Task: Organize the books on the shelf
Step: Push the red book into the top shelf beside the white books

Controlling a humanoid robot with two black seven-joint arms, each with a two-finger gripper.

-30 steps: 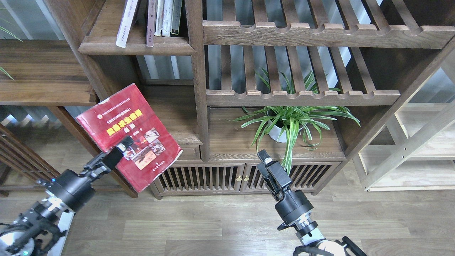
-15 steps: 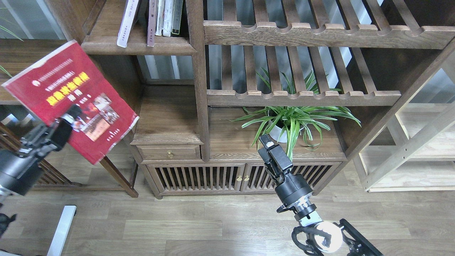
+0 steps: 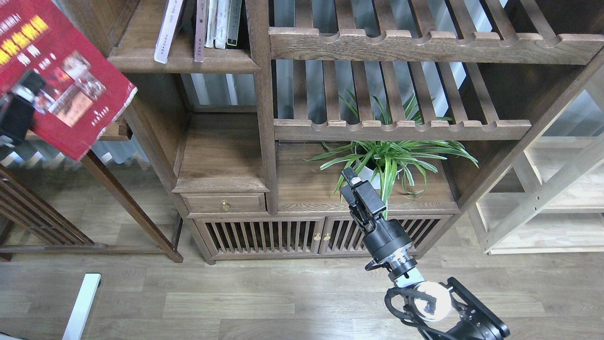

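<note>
A bright red book (image 3: 71, 89) with a yellow title and small photos hangs tilted at the upper left, partly cut off by the view's edge. My left gripper (image 3: 24, 92) is shut on its lower left part, one finger lying across the cover. The dark-brown shelf unit's narrow bay has an upper solid board (image 3: 184, 61) carrying several thin upright books (image 3: 207, 23), and a bare lower board (image 3: 222, 160). The red book is left of and apart from both boards. My right gripper (image 3: 353, 182) stands shut with nothing in it, in front of the plant.
A potted spider plant (image 3: 382, 160) stands on the wide low board right of the narrow bay. Two slatted racks (image 3: 401, 127) cross above it. A dark side table (image 3: 113, 132) lies under the red book. A pale wood unit (image 3: 557, 189) stands at far right.
My left gripper has carried the red book up and to the left, away from the lower bay toward the view's top corner. The right gripper has risen slightly toward the plant.
</note>
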